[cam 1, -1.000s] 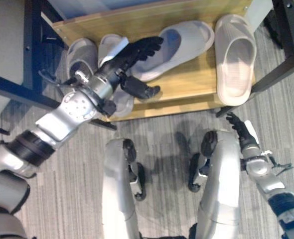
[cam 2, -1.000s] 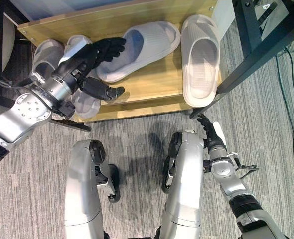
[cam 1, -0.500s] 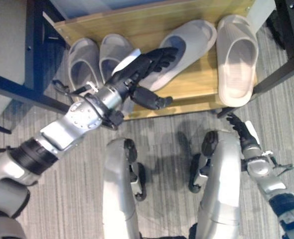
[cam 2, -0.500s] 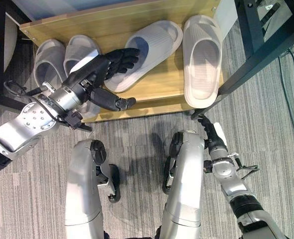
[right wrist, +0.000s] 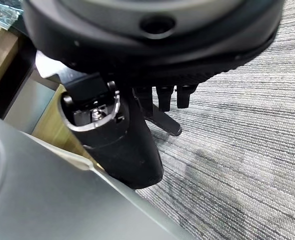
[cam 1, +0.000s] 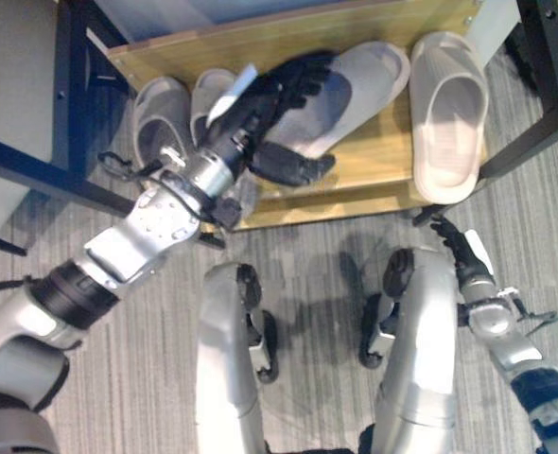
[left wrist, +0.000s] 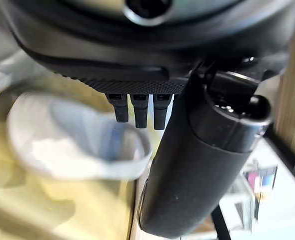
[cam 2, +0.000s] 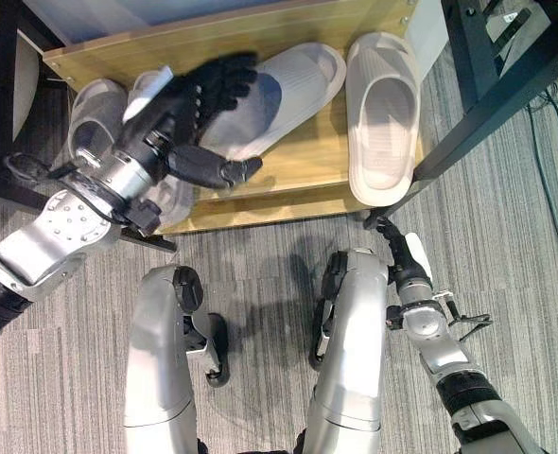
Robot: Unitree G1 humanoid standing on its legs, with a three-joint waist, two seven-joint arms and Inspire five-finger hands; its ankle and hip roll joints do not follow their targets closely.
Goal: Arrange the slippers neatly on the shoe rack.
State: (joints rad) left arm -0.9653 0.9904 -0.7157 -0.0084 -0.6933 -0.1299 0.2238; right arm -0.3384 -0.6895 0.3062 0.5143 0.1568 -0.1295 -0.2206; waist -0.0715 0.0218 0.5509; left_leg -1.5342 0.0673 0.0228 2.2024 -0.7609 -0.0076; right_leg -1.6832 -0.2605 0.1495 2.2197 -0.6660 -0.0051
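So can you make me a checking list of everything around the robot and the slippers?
Surface: wooden shoe rack shelf on grey striped carpet.
Job's things: four grey slippers. Two stand side by side at the shelf's left, left slipper and second slipper; tilted slipper lies slantwise in the middle; right slipper lies straight, its heel past the shelf's front edge.
Clutter: nothing seen.
Hands: left hand open, fingers spread over the tilted slipper; right hand low by the carpet, open, holding nothing.
Cables: thin cables on the carpet at right.
Surroundings: dark table legs on the right.
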